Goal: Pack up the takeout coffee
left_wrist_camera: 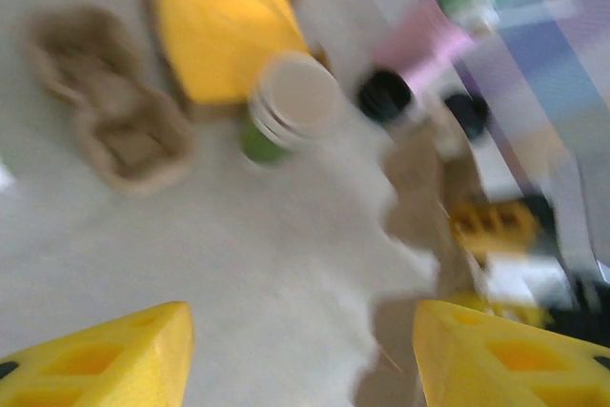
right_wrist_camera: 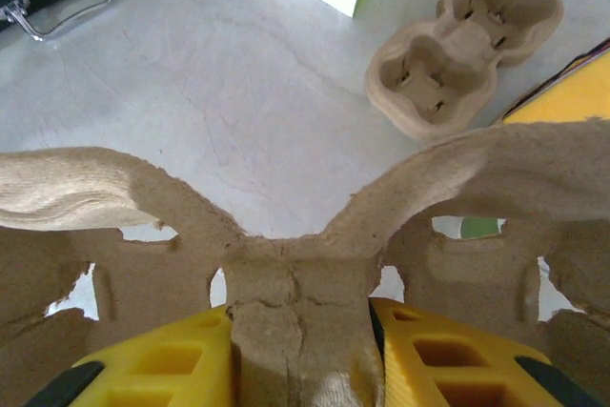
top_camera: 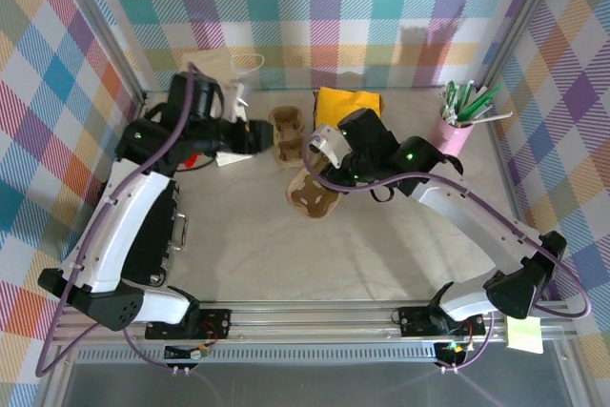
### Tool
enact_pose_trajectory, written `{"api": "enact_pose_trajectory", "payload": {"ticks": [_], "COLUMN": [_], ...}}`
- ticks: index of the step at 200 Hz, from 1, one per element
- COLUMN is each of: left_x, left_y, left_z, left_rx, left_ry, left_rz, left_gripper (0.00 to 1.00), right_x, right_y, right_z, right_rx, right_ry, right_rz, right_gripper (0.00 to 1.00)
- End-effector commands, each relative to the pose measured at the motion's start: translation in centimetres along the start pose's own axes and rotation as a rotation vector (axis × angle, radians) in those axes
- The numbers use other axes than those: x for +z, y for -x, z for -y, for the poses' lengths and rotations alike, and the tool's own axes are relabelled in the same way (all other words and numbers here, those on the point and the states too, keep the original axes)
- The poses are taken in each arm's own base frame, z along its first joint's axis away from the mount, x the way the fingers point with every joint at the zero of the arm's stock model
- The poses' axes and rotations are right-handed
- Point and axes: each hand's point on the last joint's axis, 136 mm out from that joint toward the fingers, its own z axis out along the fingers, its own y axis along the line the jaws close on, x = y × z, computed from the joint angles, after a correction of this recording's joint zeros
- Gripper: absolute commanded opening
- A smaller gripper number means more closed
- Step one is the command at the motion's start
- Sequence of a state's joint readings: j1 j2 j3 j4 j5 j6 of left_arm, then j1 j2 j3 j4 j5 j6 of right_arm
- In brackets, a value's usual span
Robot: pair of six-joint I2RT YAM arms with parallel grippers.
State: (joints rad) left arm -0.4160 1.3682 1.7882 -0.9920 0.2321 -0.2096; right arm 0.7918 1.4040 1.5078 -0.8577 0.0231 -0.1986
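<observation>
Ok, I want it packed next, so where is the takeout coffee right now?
In the left wrist view, upper middle: the takeout coffee sits at the near corner of the yellow item, with the brown pulp tray to its left.

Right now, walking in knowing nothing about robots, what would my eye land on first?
Probably the right gripper, clamped on the middle rib of a brown pulp tray at the table's centre. Then the bright yellow object at the back, with the small white-and-green paper cup at its edge, and the pink holder of pens in the far right corner.
</observation>
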Motion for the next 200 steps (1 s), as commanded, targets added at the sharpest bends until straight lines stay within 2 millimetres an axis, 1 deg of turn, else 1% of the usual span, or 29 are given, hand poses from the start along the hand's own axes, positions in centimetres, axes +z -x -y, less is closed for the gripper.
{"api": "enact_pose_trajectory", "payload": {"ticks": [1,18,32,41,56,72,94,121,141,169,200], "left_x": [-1.3,-1.6,-1.5,-1.0,-0.3,0.8,2.1,3.8,4.9,6.4,7.9], "left_y": [4.3,6.6,7.8,8.4,9.1,9.6,10.3,10.4,10.3,10.2,9.6], "left_z": [-7.3,-12.2,-15.9,-18.1,-21.0,-23.2,-25.4,-27.1,-28.0,-28.5,-29.3], "left_rx": [-0.152,-0.248,-0.310,-0.336,-0.375,-0.397,-0.395,-0.388,-0.381,-0.369,-0.368], "left_ry": [0.294,0.427,0.530,0.585,0.655,0.684,0.717,0.729,0.730,0.713,0.712], "left_rz": [0.148,0.212,0.245,0.248,0.243,0.226,0.202,0.160,0.142,0.121,0.090], "left_gripper": [0.65,0.67,0.66,0.66,0.63,0.61,0.60,0.58,0.57,0.54,0.45], "right_x": [-0.8,-1.0,-1.2,-1.3,-1.6,-1.8,-1.9,-2.1,-2.2,-2.6,-3.1], "right_y": [-0.7,-1.4,-2.0,-2.3,-2.8,-3.3,-3.8,-4.2,-4.3,-4.3,-4.3], "right_z": [0.1,-0.2,-0.6,-0.7,-1.0,-1.1,-1.2,-1.5,-1.5,-1.5,-1.7], "right_rx": [0.037,0.041,0.043,0.046,0.050,0.053,0.056,0.059,0.058,0.052,0.051], "right_ry": [-0.006,0.005,0.019,0.023,0.032,0.035,0.037,0.048,0.048,0.047,0.052], "right_rz": [0.011,0.007,0.007,0.007,0.002,-0.006,-0.016,-0.024,-0.025,-0.020,-0.011], "right_gripper": [0.35,0.35,0.35,0.35,0.35,0.35,0.35,0.35,0.35,0.35,0.35]}}
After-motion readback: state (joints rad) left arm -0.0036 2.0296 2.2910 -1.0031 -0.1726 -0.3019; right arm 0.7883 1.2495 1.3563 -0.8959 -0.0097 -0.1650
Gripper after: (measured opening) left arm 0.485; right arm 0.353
